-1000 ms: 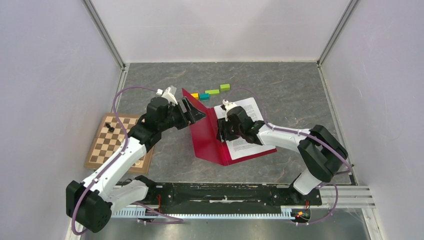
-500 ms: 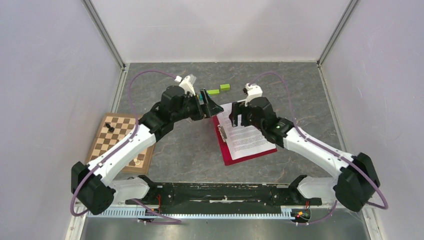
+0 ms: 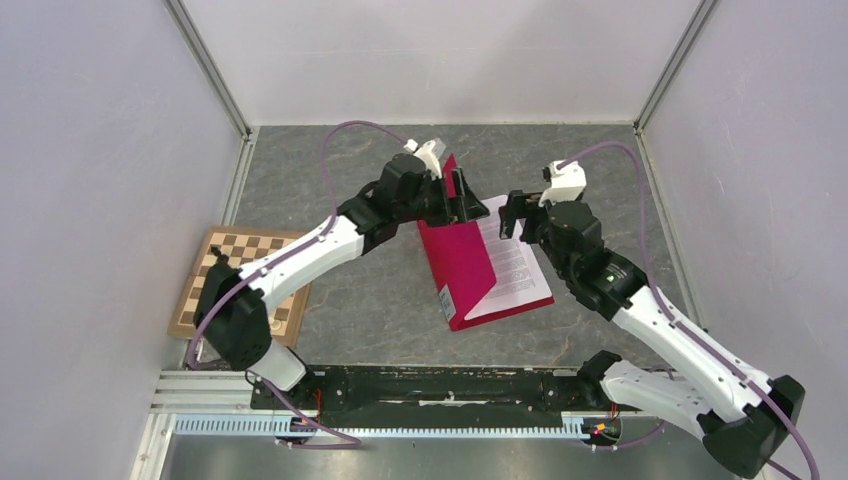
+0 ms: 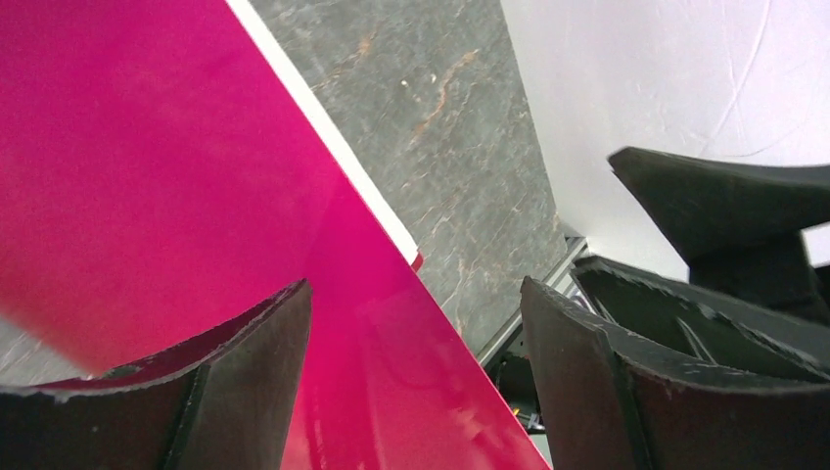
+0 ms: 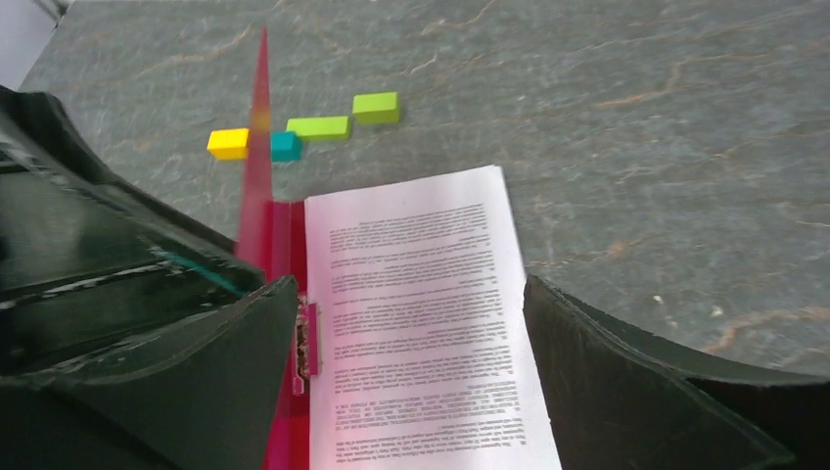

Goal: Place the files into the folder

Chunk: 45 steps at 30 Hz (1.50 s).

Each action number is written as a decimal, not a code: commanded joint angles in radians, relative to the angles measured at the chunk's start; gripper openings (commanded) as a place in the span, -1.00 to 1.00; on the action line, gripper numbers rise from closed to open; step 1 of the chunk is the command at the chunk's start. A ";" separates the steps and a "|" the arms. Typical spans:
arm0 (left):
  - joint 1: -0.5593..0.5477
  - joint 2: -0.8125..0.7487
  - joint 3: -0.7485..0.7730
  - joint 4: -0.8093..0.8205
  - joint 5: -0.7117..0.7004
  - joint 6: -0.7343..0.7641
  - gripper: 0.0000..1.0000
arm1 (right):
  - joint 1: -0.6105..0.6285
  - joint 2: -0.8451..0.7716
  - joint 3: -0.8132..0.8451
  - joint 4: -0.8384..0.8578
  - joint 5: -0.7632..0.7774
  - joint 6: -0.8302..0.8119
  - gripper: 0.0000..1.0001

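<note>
Folder (image 3: 458, 262) cover is being propped up by left gripper (image 3: 467, 203), fingers spread; right gripper (image 3: 511, 216) is being held open above files (image 3: 516, 266)

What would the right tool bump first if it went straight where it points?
Probably the left gripper or the raised folder cover: the right tool points nearly level toward them, though depth is hard to judge.

Legible text: none that I can make out.
Item: files (image 5: 421, 313), white sheets lying in the open folder (image 3: 455, 265). They carry lines of small dark print, too fine and blurred for me to read a word.
</note>
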State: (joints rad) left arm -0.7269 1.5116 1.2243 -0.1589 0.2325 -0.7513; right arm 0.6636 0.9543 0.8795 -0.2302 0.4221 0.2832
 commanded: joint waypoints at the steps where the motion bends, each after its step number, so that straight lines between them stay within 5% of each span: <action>1: -0.039 0.103 0.129 0.088 0.008 -0.011 0.68 | -0.002 -0.066 0.081 -0.054 0.102 -0.029 0.77; 9: -0.052 0.231 0.173 0.124 -0.009 -0.063 0.69 | -0.002 -0.052 0.053 -0.082 0.139 -0.042 0.86; 19: -0.031 0.224 0.166 -0.085 -0.138 -0.034 0.69 | -0.066 0.068 -0.047 0.005 0.059 -0.031 0.91; 28: 0.042 0.061 -0.096 -0.128 -0.174 -0.043 0.69 | -0.256 0.281 -0.180 0.219 -0.252 -0.048 0.90; 36: 0.076 -0.066 -0.289 -0.091 -0.145 -0.045 0.69 | -0.302 0.376 -0.292 0.362 -0.258 -0.016 0.96; 45: 0.096 -0.103 -0.336 -0.081 -0.121 -0.040 0.69 | -0.302 0.416 -0.382 0.412 -0.318 0.050 0.96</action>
State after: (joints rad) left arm -0.6384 1.4494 0.8982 -0.2806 0.0895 -0.7826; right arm 0.3626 1.3666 0.5323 0.1108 0.1360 0.2886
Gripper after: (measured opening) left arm 0.844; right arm 0.979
